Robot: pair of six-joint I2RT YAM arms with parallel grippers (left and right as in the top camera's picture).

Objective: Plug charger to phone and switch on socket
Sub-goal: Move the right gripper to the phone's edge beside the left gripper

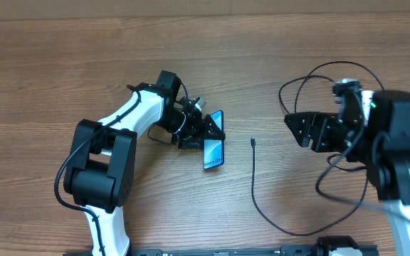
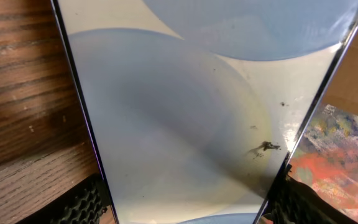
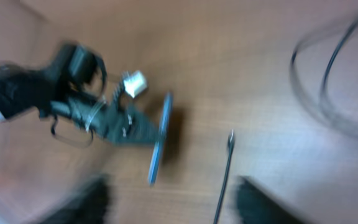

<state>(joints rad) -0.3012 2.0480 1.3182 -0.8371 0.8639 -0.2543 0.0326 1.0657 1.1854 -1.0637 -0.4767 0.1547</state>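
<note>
Teal-screened, dark-edged phone (image 1: 213,153) clamped on edge by left gripper (image 1: 211,132); right gripper (image 1: 295,129) parted, empty; charger (image 1: 253,181) lies apart on table (image 1: 191,57) between them.

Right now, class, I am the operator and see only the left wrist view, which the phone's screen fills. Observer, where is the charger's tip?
Observer: The charger tip lies loose on the table, on the right arm's side of the phone and apart from it.
Operator: Does the right gripper hold it?
Observer: No. The right gripper hovers further right, fingers apart, with nothing between them.
Operator: How is the phone held?
Observer: The left gripper clamps it, and the right wrist view shows it nearly edge-on, so it seems tipped up rather than lying flat.
</note>
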